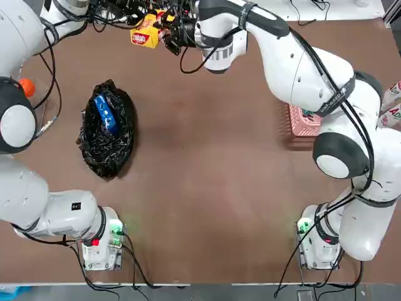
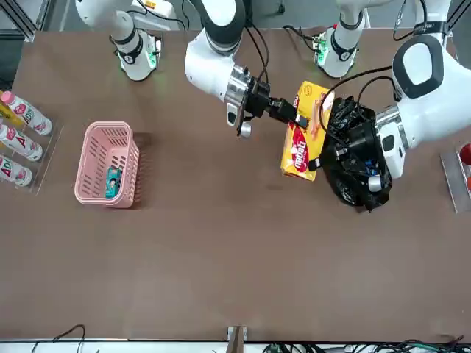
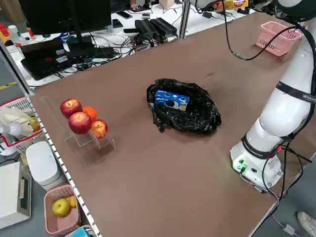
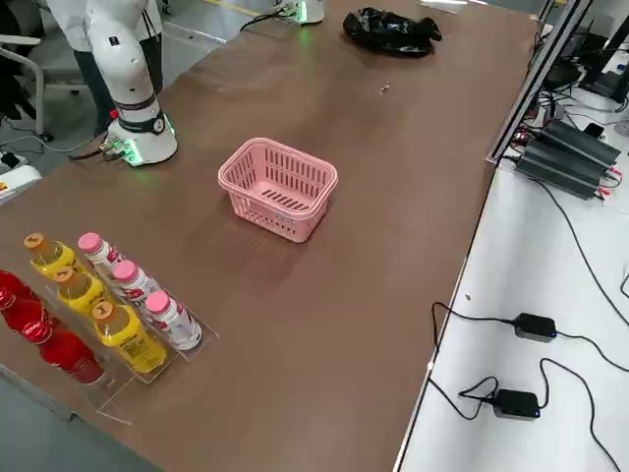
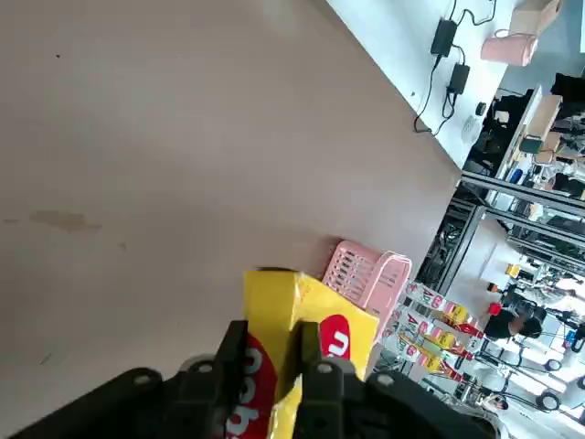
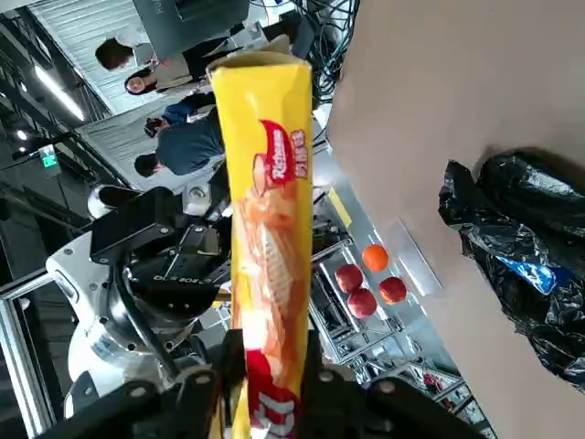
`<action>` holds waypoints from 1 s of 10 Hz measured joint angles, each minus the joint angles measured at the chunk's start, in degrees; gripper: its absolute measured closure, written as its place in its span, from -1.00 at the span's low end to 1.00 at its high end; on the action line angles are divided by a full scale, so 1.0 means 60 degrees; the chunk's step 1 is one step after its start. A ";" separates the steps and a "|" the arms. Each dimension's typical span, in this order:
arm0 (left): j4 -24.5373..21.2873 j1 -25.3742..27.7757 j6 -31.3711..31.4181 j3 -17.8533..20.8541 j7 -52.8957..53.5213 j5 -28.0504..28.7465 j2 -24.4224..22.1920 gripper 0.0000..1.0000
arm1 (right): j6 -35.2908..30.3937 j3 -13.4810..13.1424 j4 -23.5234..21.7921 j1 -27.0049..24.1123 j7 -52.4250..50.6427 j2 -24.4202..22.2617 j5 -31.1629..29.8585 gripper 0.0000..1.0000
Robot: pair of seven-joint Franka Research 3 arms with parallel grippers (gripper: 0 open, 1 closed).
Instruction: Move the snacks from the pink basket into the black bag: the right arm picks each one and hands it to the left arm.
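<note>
Both arms reach to the far side of the tabletop (image 1: 207,163) and meet there, high above it, over a yellow box (image 2: 302,143) of snacks with red marks. The right arm stretches out long and nearly level, its wrist bent sideways so that the right pincer (image 2: 293,115) points across at the other arm; its fingers (image 6: 196,393) sit on either flat face of the box's end nearer the robot. The left arm comes in from the opposite side with its forearm raised and its wrist turned toward the right one. The left pincer (image 5: 272,361) is pinching the box's other end, one finger (image 5: 228,352) on each face. The box thus lies roughly flat between the two pincers, both touching it. Whether the right pincer's fingers press the box or only lie against it I cannot tell.

Below the left pincer, on the robot's side of it, lies the black bag (image 1: 108,130), wrinkled and open, with a blue packet (image 1: 105,115) inside. Well away from both pincers, beside the right arm's elbow, stands the pink basket (image 2: 107,163), holding a small teal box (image 2: 112,182).
</note>
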 joint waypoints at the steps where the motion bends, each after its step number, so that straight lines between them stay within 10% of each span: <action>1: -0.0001 0.0000 0.0004 0.0000 -0.0019 0.0013 0.0002 0.46 | 0.0063 0.0000 0.0031 0.0024 0.0006 0.0000 0.0000 -0.03; 5: -0.0017 0.0000 0.0003 0.0020 -0.0153 0.0664 0.0006 0.47 | 0.0176 0.0000 0.0155 0.0062 0.0023 0.0000 0.0000 -0.89; 10: -0.0058 0.0754 -0.0576 0.0184 -0.0516 0.4007 0.0021 0.47 | 0.0247 -0.0191 -0.0084 -0.0080 -0.0011 0.0090 -0.1605 -1.00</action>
